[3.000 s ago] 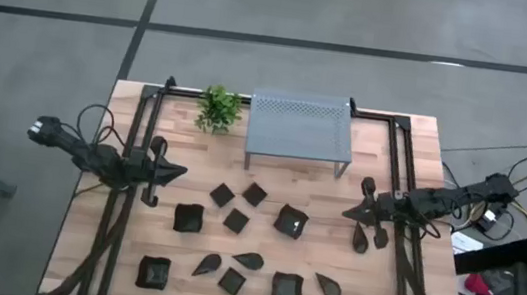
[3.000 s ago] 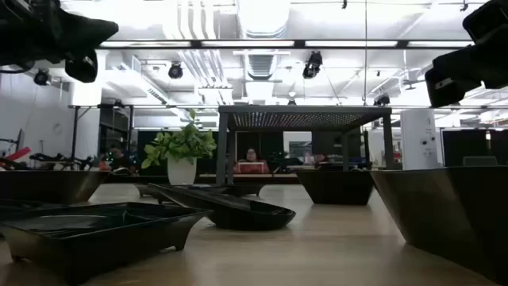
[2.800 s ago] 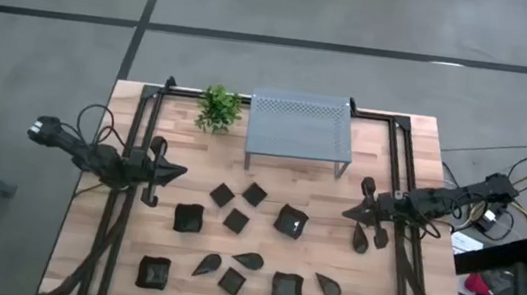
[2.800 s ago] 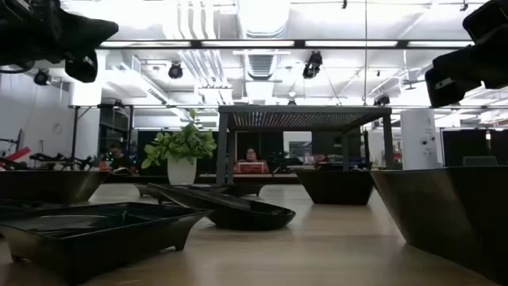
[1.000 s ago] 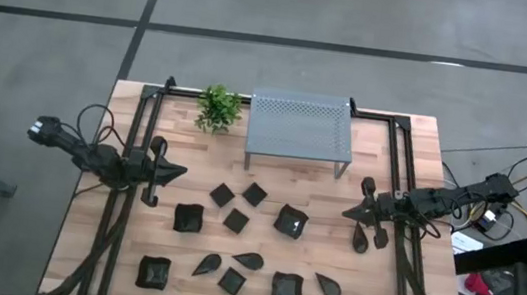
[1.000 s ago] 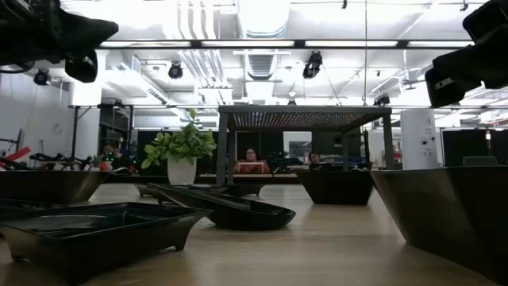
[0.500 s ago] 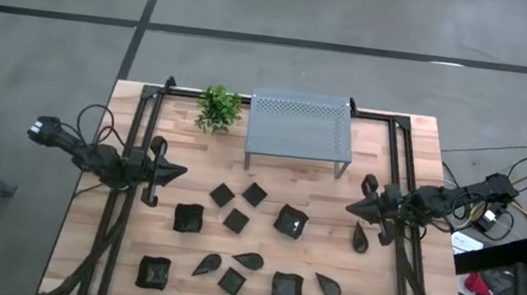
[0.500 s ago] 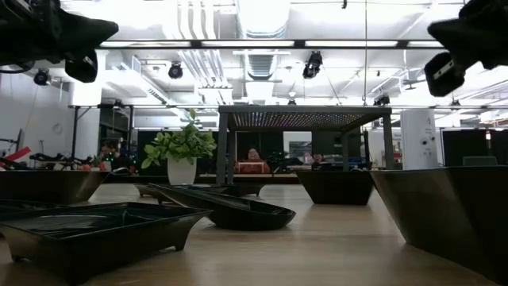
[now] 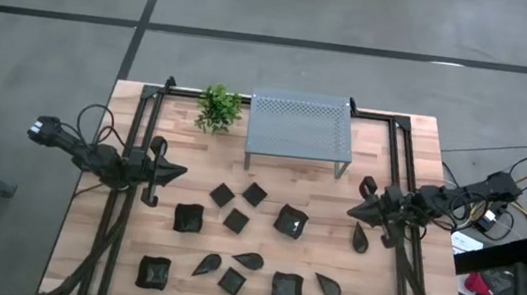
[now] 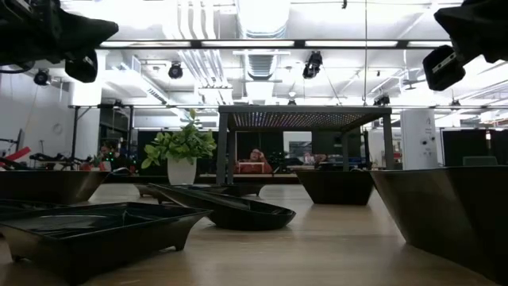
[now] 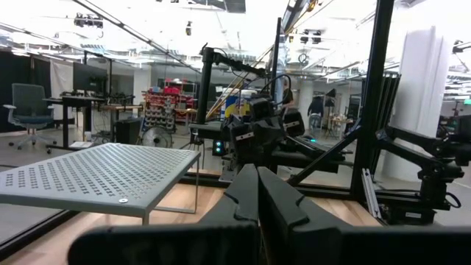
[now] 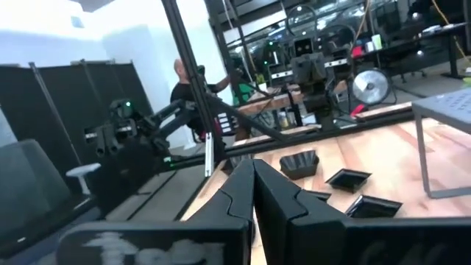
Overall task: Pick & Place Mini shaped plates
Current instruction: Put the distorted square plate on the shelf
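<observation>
About a dozen small black plates lie flat on the wooden table in the high view. Flat squares [image 9: 236,220] sit in the middle, deeper wavy-rimmed squares [image 9: 291,220] around them, and teardrops [image 9: 249,261] toward the near edge. One teardrop plate [image 9: 361,238] lies just on the near side of my right gripper [image 9: 353,209]. That gripper hovers above the table, shut and empty, its fingers meeting in its wrist view [image 12: 254,173]. My left gripper [image 9: 181,172] waits over the table's left side, shut too [image 11: 257,184], with nothing in it.
A grey perforated metal shelf [image 9: 301,129] stands at the far edge, with a small green plant [image 9: 218,108] to its left. Black frame rails [image 9: 133,142] run along both table sides. People show in the room behind the table [image 10: 255,159].
My right gripper has risen and drifted slightly toward the far right, away from the teardrop plate beneath it, which now shows more fully. It stays shut. No plate has moved.
</observation>
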`<control>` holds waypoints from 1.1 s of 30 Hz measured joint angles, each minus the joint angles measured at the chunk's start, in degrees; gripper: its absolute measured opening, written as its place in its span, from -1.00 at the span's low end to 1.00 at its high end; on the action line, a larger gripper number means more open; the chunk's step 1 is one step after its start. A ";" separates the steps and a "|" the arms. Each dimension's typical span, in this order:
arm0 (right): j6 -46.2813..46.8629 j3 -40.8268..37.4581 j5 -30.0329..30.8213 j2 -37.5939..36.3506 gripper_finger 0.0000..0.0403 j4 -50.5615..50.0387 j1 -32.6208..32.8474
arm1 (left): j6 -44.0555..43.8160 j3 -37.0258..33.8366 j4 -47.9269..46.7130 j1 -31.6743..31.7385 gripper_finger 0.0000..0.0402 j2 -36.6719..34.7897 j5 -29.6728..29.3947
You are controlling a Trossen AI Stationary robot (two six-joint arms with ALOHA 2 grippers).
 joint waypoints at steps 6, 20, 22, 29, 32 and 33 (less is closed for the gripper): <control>1.74 0.00 -0.12 6.55 -0.96 6.20 0.56 | 0.01 0.01 0.00 0.01 -1.00 -0.02 -0.01; -1.42 6.22 7.57 28.18 -0.51 13.25 4.15 | 0.00 -0.02 0.00 0.00 -1.00 0.00 0.01; -1.46 8.73 7.76 32.56 -0.39 13.29 4.15 | -0.02 0.01 -0.01 0.01 -1.00 0.00 0.01; -0.57 18.90 9.04 48.79 -0.20 8.35 4.15 | 0.01 -0.01 -0.02 0.00 -1.00 -0.02 0.01; 0.27 24.64 9.05 55.37 -0.21 1.73 4.15 | 0.00 0.00 -0.02 0.01 -1.00 0.00 0.00; 0.23 26.53 9.07 57.41 -0.21 -0.35 4.15 | -0.01 0.01 -0.02 0.01 -1.00 -0.01 0.01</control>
